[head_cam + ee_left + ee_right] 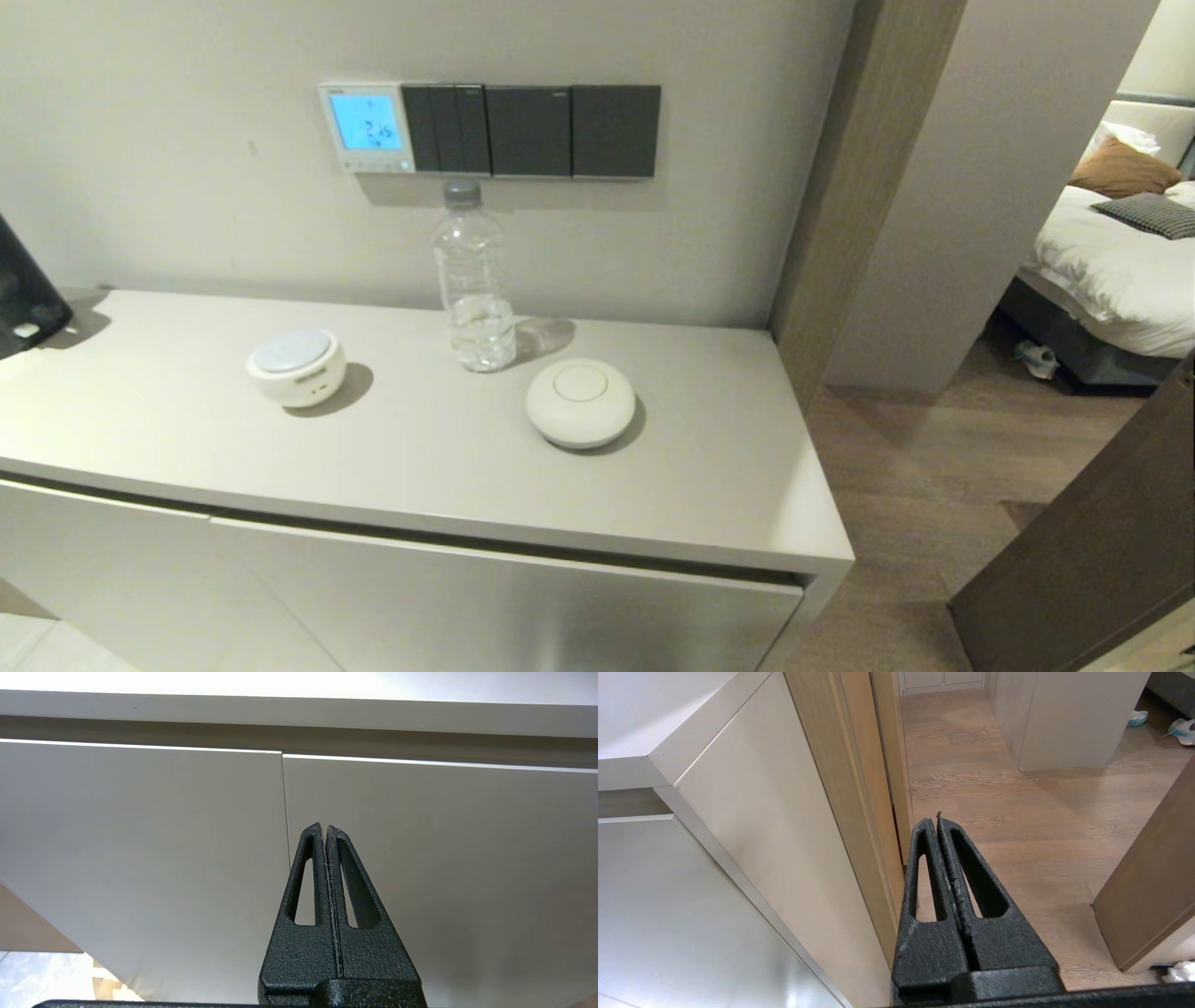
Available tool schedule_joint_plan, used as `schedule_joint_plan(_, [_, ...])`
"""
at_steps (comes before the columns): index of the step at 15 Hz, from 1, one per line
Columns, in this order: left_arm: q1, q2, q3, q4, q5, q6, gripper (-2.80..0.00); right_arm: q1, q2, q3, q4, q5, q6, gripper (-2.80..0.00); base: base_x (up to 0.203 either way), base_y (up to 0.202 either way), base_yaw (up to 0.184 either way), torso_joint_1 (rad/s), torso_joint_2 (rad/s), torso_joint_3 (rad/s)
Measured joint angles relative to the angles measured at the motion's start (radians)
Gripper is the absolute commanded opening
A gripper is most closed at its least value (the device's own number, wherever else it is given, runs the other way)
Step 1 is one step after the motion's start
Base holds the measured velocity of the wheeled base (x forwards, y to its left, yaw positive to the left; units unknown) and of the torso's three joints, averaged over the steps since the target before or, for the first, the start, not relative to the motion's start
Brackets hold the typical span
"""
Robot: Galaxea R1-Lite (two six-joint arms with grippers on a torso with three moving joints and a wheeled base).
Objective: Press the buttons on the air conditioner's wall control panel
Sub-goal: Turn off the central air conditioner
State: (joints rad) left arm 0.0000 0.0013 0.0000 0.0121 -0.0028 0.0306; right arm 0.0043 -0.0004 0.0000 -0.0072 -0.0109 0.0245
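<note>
The white wall control panel point(366, 127) hangs on the wall above the cabinet, at the left end of a row of dark grey switch plates point(532, 131). Its screen is lit light blue with digits. The buttons point(373, 165) form a row of tiny pale keys along its bottom edge. Neither gripper shows in the head view. My left gripper point(324, 828) is shut and empty, low in front of the cabinet doors. My right gripper point(934, 820) is shut and empty, low beside the cabinet's right end, over the wooden floor.
On the cabinet top point(709, 467) stand a clear water bottle point(474, 280) right below the switch plates, a round white device point(297, 366) at the left and a white dome point(581, 403) at the right. A dark object point(23, 289) sits at the far left. A wooden door frame point(840, 187) stands to the right.
</note>
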Motion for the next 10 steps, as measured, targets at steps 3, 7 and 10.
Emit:
schedule_joint_plan(3, [0.0,0.0,0.0,-0.001,-0.001,-0.007,-2.8,0.0,0.0,0.0,0.0,0.0,0.0,-2.8,0.0,0.0,0.0,0.0,0.0,0.0])
schedule_joint_plan(7, [0.0,0.0,0.0,-0.002,-0.002,-0.012,-2.8,0.0,0.0,0.0,0.0,0.0,0.0,-2.8,0.0,0.0,0.0,0.0,0.0,0.0])
schedule_joint_plan(10, [0.0,0.0,0.0,-0.002,-0.002,-0.012,-2.8,0.0,0.0,0.0,0.0,0.0,0.0,-2.8,0.0,0.0,0.0,0.0,0.0,0.0])
